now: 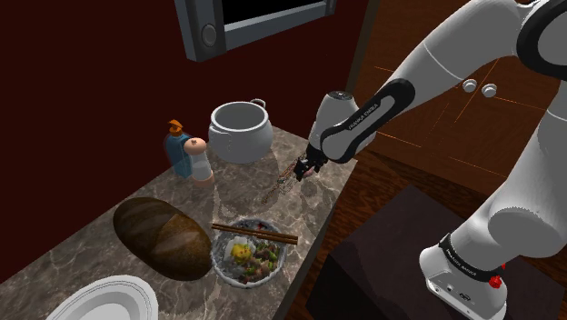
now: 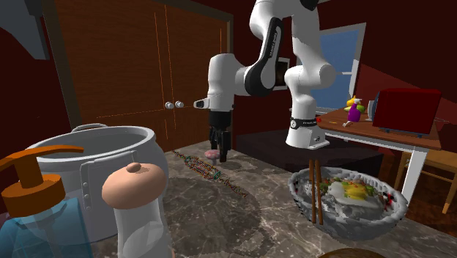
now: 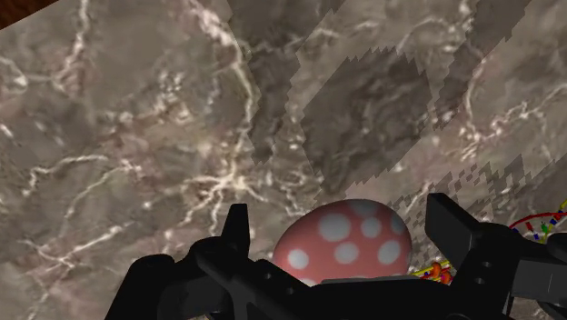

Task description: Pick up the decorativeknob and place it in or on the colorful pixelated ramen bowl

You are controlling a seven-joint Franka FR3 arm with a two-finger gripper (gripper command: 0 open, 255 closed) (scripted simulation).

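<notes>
- Where the white arm (image 1: 427,68) bends down over the marbled bench (image 1: 313,214), its black fingers (image 3: 450,223) stand wide apart with the knob between them. A gap shows on either side, so nothing is clasped.
- Knob (image 3: 350,244): rounded red cap with white spots, lying on the bench between the fingers. It sits at the far end of the bench, near the edge on the shoulder view's right. In the second exterior view it shows as a pinkish cap (image 2: 212,155) beside the fingertips.
- Ramen bowl (image 1: 223,265): grey rim, filled with mixed yellow, green and brown. It stands nearer than the knob in the shoulder view and well apart from it.
- Chopsticks (image 1: 254,235): brown pair, laid across the ramen bowl's far rim.
- Beaded chain (image 1: 285,178): many-coloured, on the bench just beside the fingers.
- Pot (image 1: 241,132): pale grey, two handles, at the far end, to the shoulder view's left of the fingers.
- Soap bottle (image 1: 179,147): blue with an orange pump, left of the pot.
- Shaker (image 1: 201,165): white with a pinkish top, just beside the soap bottle.
- Loaf (image 1: 162,236): dark brown, just left of the ramen bowl.
- Plate (image 1: 104,300): white, at the near left corner.
- Cupboard doors (image 1: 436,118): brown, with two pale round handles, beyond the bench.
- Side table (image 2: 381,139): at the second exterior view's right, carrying a red box (image 2: 406,110) and a purple-and-yellow toy (image 2: 354,110).
</notes>
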